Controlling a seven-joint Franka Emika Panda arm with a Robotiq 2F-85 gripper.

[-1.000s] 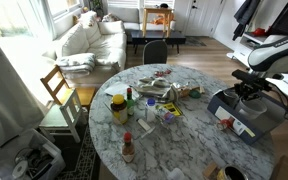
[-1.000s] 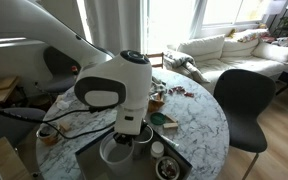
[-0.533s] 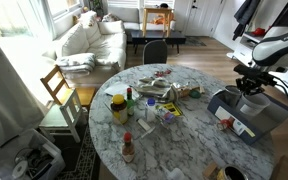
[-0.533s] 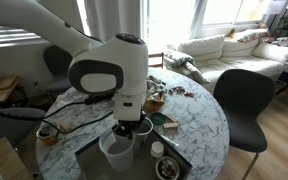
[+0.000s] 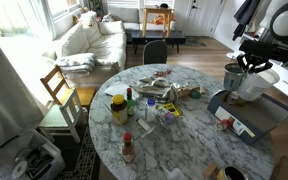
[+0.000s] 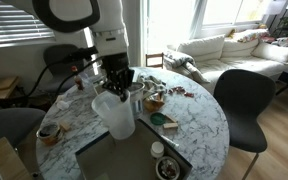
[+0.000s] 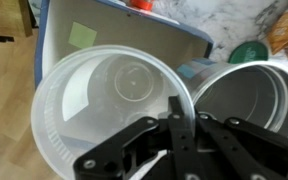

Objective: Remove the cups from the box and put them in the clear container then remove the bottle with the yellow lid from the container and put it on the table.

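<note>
Gripper (image 7: pixel 174 108) is clamped on the adjoining rims of white cup (image 7: pixel 109 100) and grey cup (image 7: pixel 249 95). Both are held in the air, with box (image 7: pixel 149 32) seen below the gripper.

The arm (image 6: pixel 69 12) stands bent and high, its gripper (image 6: pixel 118 90) pointing straight down, jaws clamped tight.

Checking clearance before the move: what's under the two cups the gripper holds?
In the wrist view, the box lies below the white cup and grey cup, a pale green note on its floor. The cups and gripper cover much of that floor.
</note>
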